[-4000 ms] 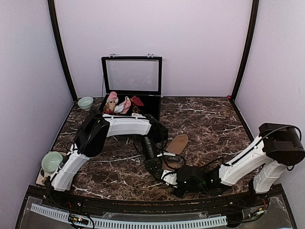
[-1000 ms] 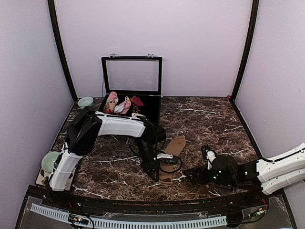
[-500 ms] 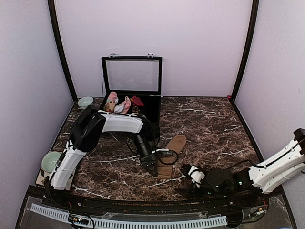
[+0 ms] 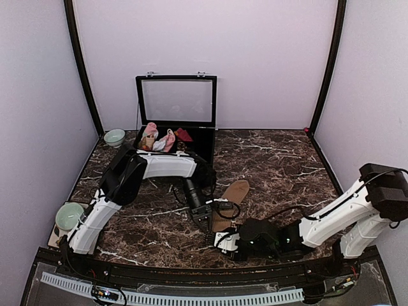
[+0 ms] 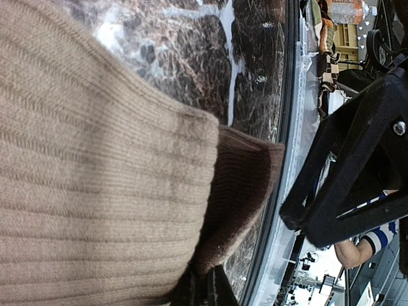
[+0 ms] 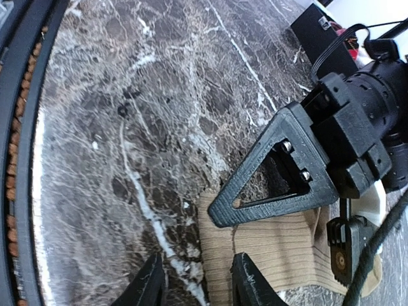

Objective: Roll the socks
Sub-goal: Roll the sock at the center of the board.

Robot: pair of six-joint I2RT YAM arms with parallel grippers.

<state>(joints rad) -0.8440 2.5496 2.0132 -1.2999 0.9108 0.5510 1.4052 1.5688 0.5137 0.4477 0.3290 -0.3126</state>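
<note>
**Tan sock pinched at its near end; right gripper parted beside it**

In the overhead view, the tan sock lay flat on the marble table, a little toward 6 o'clock from the centre. Its long axis ran from about 1 o'clock down to 7 o'clock. The left gripper reached in from 11 o'clock and met the sock at its 7 o'clock end.

In the left wrist view, the ribbed tan fabric filled the left of the frame, with a darker brown layer showing beneath its edge. The two dark fingertips stood pressed together at the bottom edge. The fabric's fold ran down into them, so they appeared to have the sock's edge nipped between them, though only a sliver of the tips showed.

The right gripper came in low from 3 o'clock, and its tips lay just beside the same near end of the sock. In its own wrist view, its fingers stood partly apart. Bare marble and the sock's corner lay just ahead of the gap, and nothing was clamped in it. The left gripper's black triangular finger sat over the sock at about 1 o'clock from those tips.

At 12 o'clock stood an open black case, and two pale green bowls sat along the 9 o'clock side.
</note>
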